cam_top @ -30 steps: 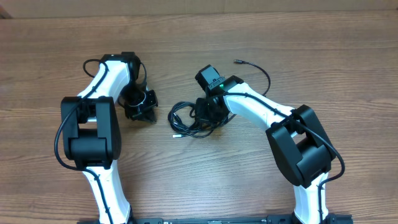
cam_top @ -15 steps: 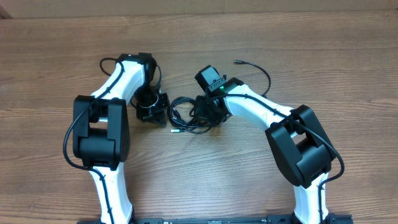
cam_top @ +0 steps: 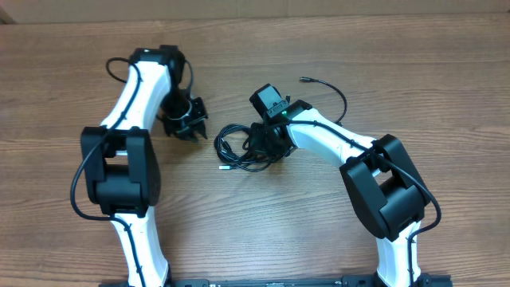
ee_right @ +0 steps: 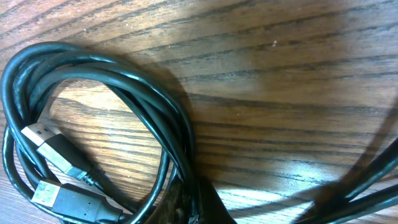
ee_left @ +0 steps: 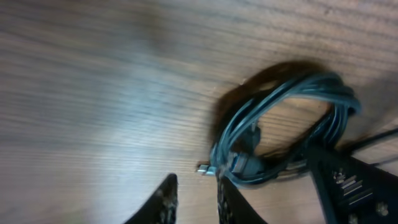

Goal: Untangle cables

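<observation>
The cables [cam_top: 237,149] lie as a bundle of thin black loops at the middle of the table. In the right wrist view the cables [ee_right: 106,74] form a coil, with two silver-tipped plugs [ee_right: 42,138] inside it at the left. My right gripper [cam_top: 264,146] rests on the bundle's right side, and in its own view the right gripper [ee_right: 189,202] is shut on a few strands. My left gripper [cam_top: 201,133] hovers just left of the bundle. Its wrist view shows the left gripper [ee_left: 194,182] slightly open and empty, close to a silver plug tip [ee_left: 204,168].
One more thin black cable [cam_top: 335,94] arcs across the wood behind my right arm, its plug end [cam_top: 304,79] lying free. Bare wooden table [cam_top: 263,223] surrounds the bundle. The two arm bases stand at the near edge.
My left gripper moved in beside the bundle, then drew back up and to the left, its jaws parting a little. The right gripper and the bundle stayed put.
</observation>
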